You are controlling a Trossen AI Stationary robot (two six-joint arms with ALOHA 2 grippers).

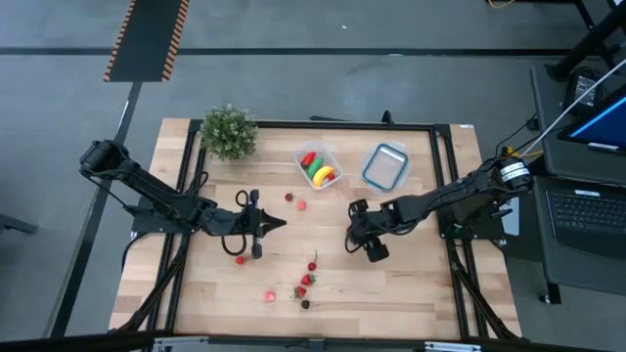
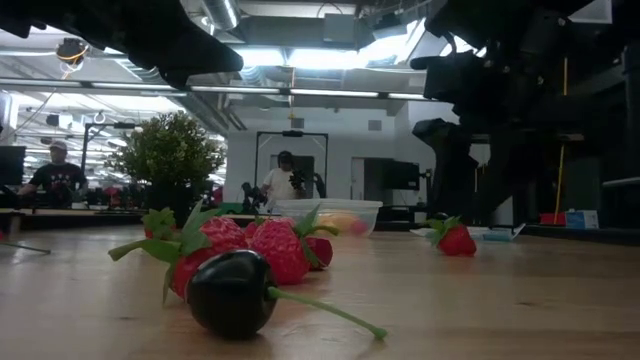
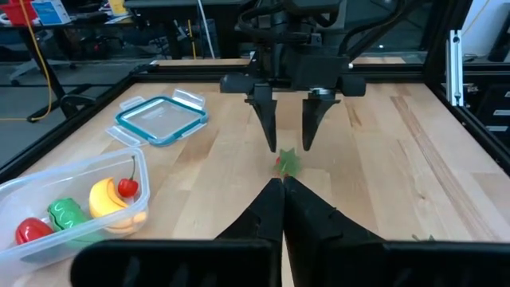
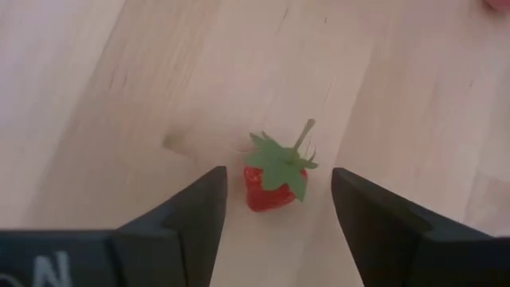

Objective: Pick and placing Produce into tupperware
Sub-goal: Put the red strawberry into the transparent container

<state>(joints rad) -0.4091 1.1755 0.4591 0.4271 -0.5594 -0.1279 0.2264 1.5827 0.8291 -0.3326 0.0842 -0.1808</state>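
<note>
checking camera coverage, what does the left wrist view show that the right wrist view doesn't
Only the left wrist view: the tupperware holding a banana, a green piece and a red pepper; the blue-rimmed lid; the left gripper, jaws shut; the whole right gripper.

Only the right wrist view: a close look at the strawberry lying on the table between the open jaws, untouched.

Both: the strawberry, the right gripper and the wooden table.
</note>
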